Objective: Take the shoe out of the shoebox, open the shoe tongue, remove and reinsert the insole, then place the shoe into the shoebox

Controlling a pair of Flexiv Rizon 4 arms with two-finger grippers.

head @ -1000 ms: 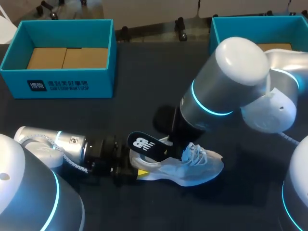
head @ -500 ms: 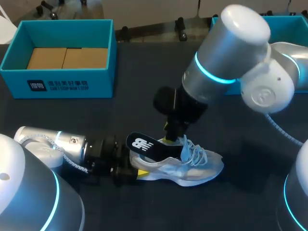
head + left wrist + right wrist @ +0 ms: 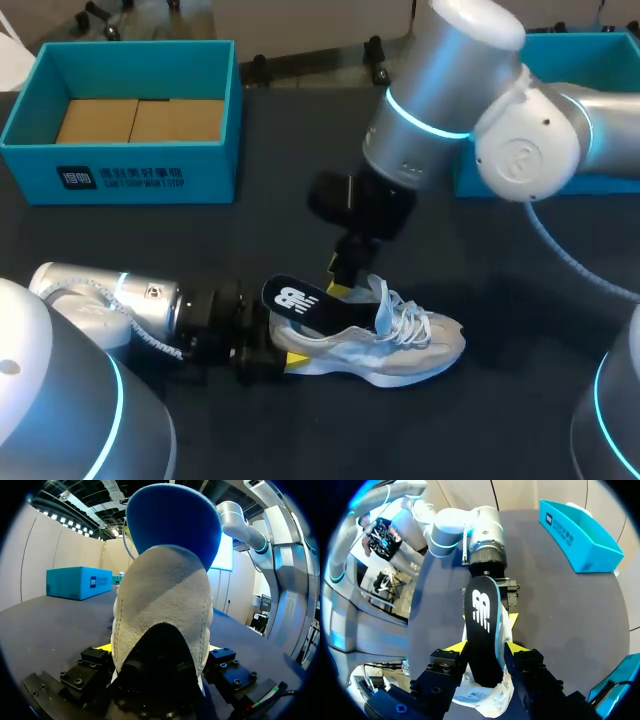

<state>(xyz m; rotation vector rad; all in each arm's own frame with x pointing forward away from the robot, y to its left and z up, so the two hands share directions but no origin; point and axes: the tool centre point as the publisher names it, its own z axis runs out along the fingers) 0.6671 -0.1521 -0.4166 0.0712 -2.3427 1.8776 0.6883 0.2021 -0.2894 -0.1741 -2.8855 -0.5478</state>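
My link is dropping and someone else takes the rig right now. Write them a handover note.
Left gripper: shut on the heel of the shoe, steadying it on the table.
Right gripper: at the insole, above the shoe's opening; grip unclear.
Insole: partly in, heel end sticking up past the collar.
Done: shoe is out of the shoebox.
Left: finish the insole (coming out or going in, I cannot tell), then box the shoe.

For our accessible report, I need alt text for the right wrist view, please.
A black insole sticks out of a pale shoe, lying between the open, yellow-tipped right jaws. Beyond it, the left jaws hold the shoe's far end above a dark table, and a teal shoebox stands farther off.
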